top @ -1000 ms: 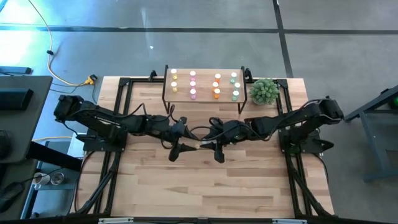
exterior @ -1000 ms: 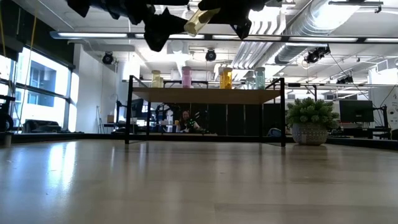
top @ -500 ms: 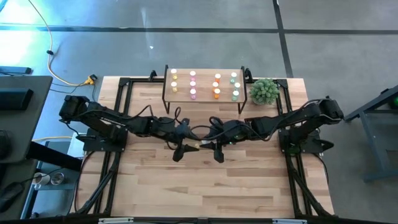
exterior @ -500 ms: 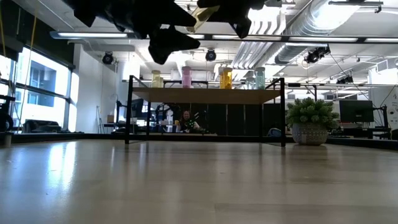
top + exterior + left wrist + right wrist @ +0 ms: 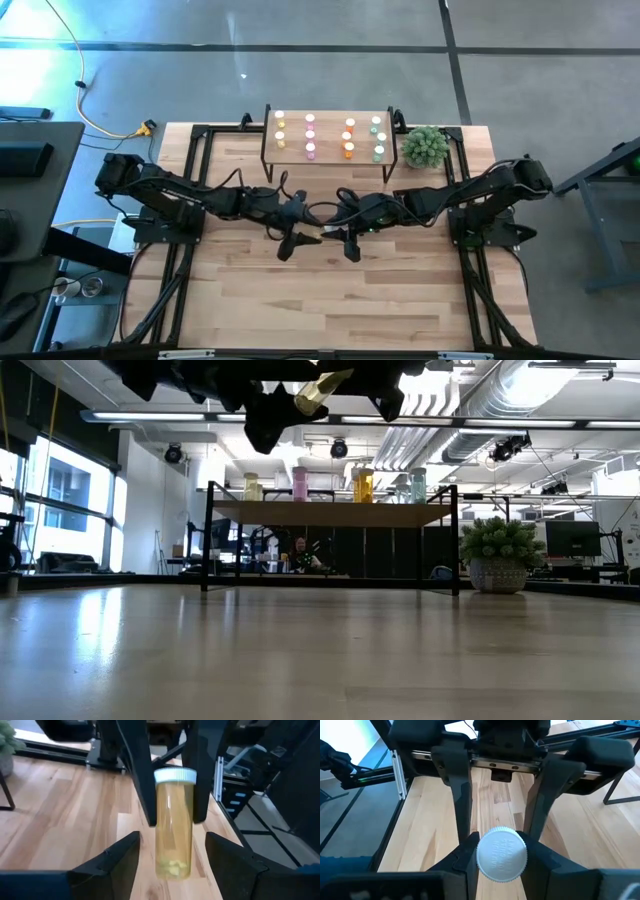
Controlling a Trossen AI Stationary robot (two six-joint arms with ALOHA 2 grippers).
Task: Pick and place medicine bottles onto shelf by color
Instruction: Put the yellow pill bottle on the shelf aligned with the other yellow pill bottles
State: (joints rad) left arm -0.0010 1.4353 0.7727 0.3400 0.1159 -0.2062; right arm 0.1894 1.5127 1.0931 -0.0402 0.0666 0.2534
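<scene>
A yellow medicine bottle (image 5: 174, 825) with a white cap (image 5: 501, 853) hangs in mid-air over the table's middle, also seen in the high view (image 5: 322, 233) and low view (image 5: 322, 390). My right gripper (image 5: 338, 235) is shut on it. My left gripper (image 5: 172, 855) is open, its fingers standing either side of the bottle's base without touching it. The shelf (image 5: 328, 158) stands at the far edge with rows of yellow, pink, orange and green bottles (image 5: 310, 135) standing on it. My right gripper pinches the bottle's cap end (image 5: 172, 790) between its two fingers (image 5: 142, 780). It comes from the table's right, and the bottle lies along the fingers with the cap toward my wrist. The bottle is lifted clear, slightly tilted, its base pointing at my left gripper.
A green potted plant (image 5: 425, 147) stands right of the shelf (image 5: 335, 513). Black frame rails run along the table's left and right sides (image 5: 180, 270). Bare wood lies near the front edge (image 5: 330, 300).
My left gripper has gone toward the table's right, toward the bottle, and its open fingers now stand around the bottle's base. The bottle has stayed where it was.
</scene>
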